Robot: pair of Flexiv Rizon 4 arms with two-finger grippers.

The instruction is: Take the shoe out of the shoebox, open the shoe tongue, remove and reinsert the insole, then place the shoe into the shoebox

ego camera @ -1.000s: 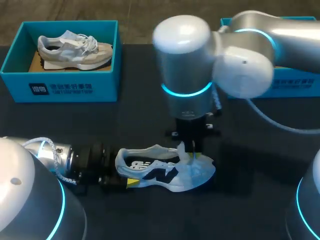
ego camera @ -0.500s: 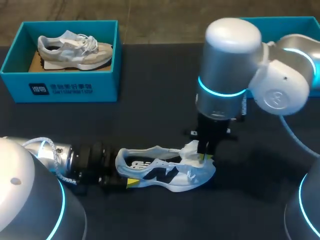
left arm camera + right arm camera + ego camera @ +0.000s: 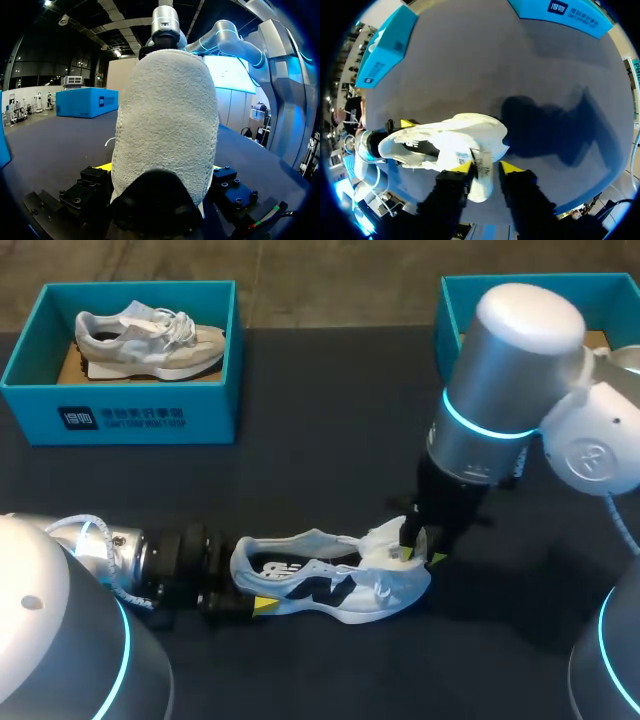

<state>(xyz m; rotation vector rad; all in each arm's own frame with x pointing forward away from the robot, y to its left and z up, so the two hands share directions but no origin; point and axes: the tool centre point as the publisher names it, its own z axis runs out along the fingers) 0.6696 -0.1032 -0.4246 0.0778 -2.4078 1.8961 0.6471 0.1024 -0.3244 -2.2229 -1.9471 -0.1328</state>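
Note:
A white and navy shoe [image 3: 330, 585] lies on the dark table, heel toward my left arm. My left gripper [image 3: 252, 605] is shut on its heel [image 3: 165, 120], one finger on each side. The raised tongue [image 3: 385, 540] is pulled toward the toe. My right gripper [image 3: 418, 545] hangs over the toe end. In the right wrist view the right gripper [image 3: 486, 168] stands open, the tongue's labelled end [image 3: 481, 162] lying between the yellow tips, apart from one of them. A teal shoebox [image 3: 455, 300] stands at the back right, partly behind my right arm.
A second teal shoebox [image 3: 120, 415] at the back left holds a grey shoe [image 3: 150, 340]. Bare dark table lies between the boxes and in front of the shoe.
My right arm has swung to the right, drawing the tongue toward the toe, and its fingers have parted. The left gripper and the shoe's heel have stayed put.

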